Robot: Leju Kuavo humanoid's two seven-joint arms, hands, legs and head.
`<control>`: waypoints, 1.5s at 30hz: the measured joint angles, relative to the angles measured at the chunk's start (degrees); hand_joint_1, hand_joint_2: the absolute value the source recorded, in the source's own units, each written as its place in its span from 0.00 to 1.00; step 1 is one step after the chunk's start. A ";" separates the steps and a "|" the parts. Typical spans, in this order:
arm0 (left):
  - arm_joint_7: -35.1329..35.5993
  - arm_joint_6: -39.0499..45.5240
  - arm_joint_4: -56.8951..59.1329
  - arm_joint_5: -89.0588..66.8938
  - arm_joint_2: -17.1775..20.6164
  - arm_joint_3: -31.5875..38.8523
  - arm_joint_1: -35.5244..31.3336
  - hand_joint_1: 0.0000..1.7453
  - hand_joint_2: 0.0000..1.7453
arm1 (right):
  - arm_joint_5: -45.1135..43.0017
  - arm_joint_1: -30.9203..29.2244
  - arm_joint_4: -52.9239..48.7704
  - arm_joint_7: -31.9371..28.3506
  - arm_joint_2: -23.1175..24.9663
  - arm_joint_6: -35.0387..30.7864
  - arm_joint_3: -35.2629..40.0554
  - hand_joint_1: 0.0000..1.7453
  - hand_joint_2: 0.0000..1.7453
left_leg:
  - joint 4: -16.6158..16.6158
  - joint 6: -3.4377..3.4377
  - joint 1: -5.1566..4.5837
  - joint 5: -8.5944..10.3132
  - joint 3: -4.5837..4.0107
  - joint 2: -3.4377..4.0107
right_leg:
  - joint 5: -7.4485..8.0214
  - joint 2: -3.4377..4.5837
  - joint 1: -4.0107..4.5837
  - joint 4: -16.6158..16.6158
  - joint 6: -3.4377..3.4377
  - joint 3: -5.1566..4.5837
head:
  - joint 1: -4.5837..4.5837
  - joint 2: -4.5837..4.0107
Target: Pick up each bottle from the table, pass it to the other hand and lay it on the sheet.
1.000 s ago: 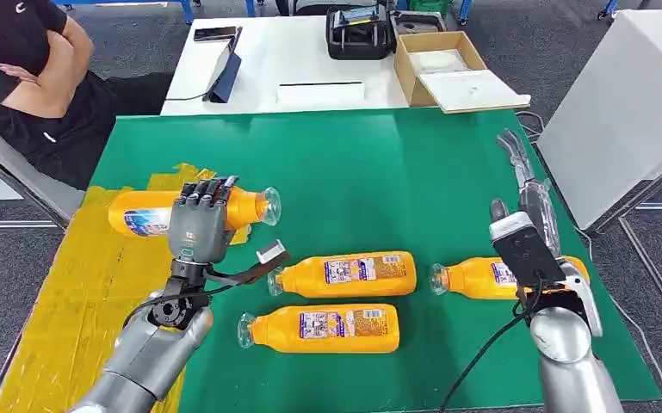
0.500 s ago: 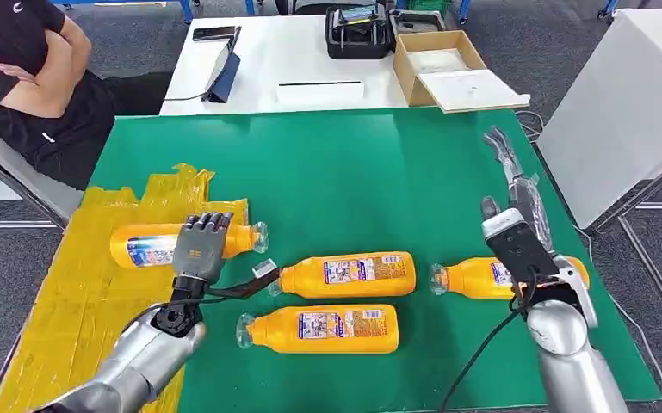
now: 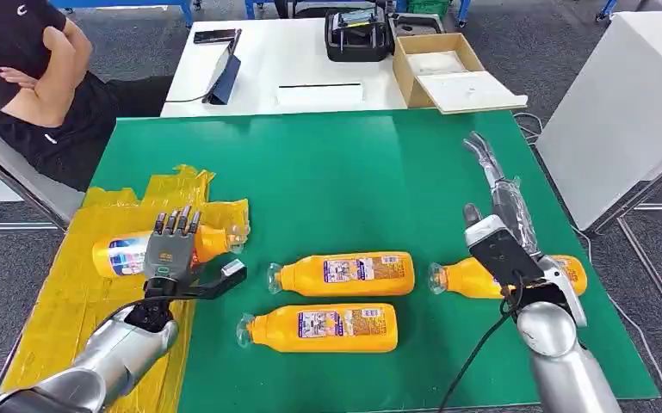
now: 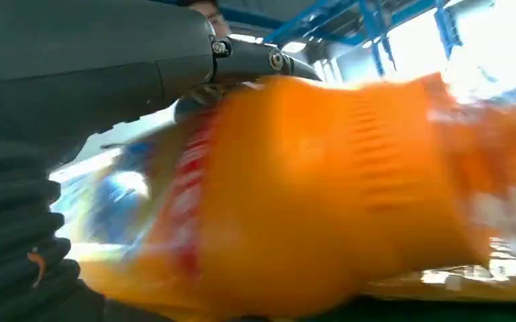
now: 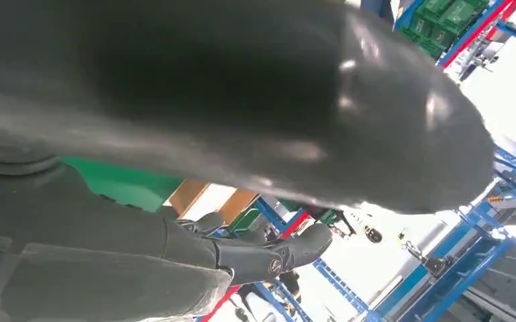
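My left hand (image 3: 172, 248) grips an orange bottle (image 3: 119, 256) that lies sideways low over the yellow sheet (image 3: 64, 320) at the table's left side, cap end toward the middle. The left wrist view has the same bottle (image 4: 322, 194), blurred, pressed against the hand. Three more orange bottles lie on the green table (image 3: 353, 181): one in the middle (image 3: 344, 274), one nearer me (image 3: 323, 327), and one to the right (image 3: 478, 277), partly hidden behind my right arm. My right hand (image 3: 504, 200) is raised over the table's right side with its fingers stretched out, holding nothing.
A person sits with folded arms at the far left (image 3: 26, 77). Behind the green table stands a white table (image 3: 301, 69) with a tablet, a black case and an open cardboard box (image 3: 448, 69). A white cabinet (image 3: 628, 103) stands to the right.
My left hand has carried the bottle leftward and down, from above the sheet's edge to low over the sheet. My right hand has drifted slightly left.
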 measured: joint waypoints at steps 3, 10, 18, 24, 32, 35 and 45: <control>-0.07 -0.35 0.57 0.04 0.29 0.39 -0.17 0.00 0.00 | 0.11 0.04 0.00 0.02 0.00 0.00 0.09 0.00 0.00 | 0.00 -0.02 0.00 0.02 0.09 -0.01 | 0.00 0.00 0.00 0.01 0.00 0.04 | 0.02 0.00; -1.86 0.77 1.27 0.31 0.77 1.81 -0.14 0.00 0.00 | 0.33 0.84 -0.50 0.35 -0.04 0.00 0.33 0.00 0.00 | 0.01 -0.05 0.00 0.05 0.07 -0.01 | 0.00 -0.04 0.00 0.02 0.00 0.04 | 0.02 0.00; -16.58 4.31 -2.11 8.93 0.00 6.47 2.44 0.00 0.00 | 1.79 3.95 -2.84 1.53 -0.24 -0.77 -0.42 0.00 0.00 | 0.04 -0.05 -0.06 0.04 -0.03 -0.01 | -0.01 -0.03 -0.05 0.00 0.00 -0.10 | 0.00 0.00; -34.88 -5.14 -21.39 45.20 -2.80 15.61 9.01 0.00 0.00 | 4.59 7.73 -4.35 3.17 -0.72 -1.38 -2.52 0.00 0.00 | 0.05 -0.03 -0.07 0.01 -0.14 0.03 | 0.00 0.02 -0.07 0.00 0.01 -0.19 | 0.04 0.00; -40.12 -8.67 -40.63 59.72 -2.86 17.72 15.65 0.00 0.00 | 7.51 10.90 -5.38 4.43 -1.14 -1.49 -4.24 0.00 1.00 | 0.03 -0.02 -0.01 -0.01 -0.15 0.03 | -0.01 0.03 -0.02 0.00 0.00 -0.23 | 0.00 0.00; -44.25 -9.75 -55.05 73.38 -3.01 19.05 22.25 0.00 0.00 | 11.75 14.63 -6.25 6.29 -1.70 -1.42 -5.31 0.00 1.00 | 0.02 -0.08 -0.01 -0.09 -0.17 0.08 | -0.03 0.10 -0.01 0.00 0.00 -0.28 | 0.00 0.00; -48.13 -14.47 -78.16 82.66 -3.14 21.09 32.70 0.00 0.00 | 23.21 23.46 -7.06 13.23 -7.74 7.00 -7.26 0.00 1.00 | 0.02 0.01 -0.05 -0.28 -0.27 -0.06 | -0.23 -0.02 -0.04 -0.04 0.13 -0.32 | 0.02 0.00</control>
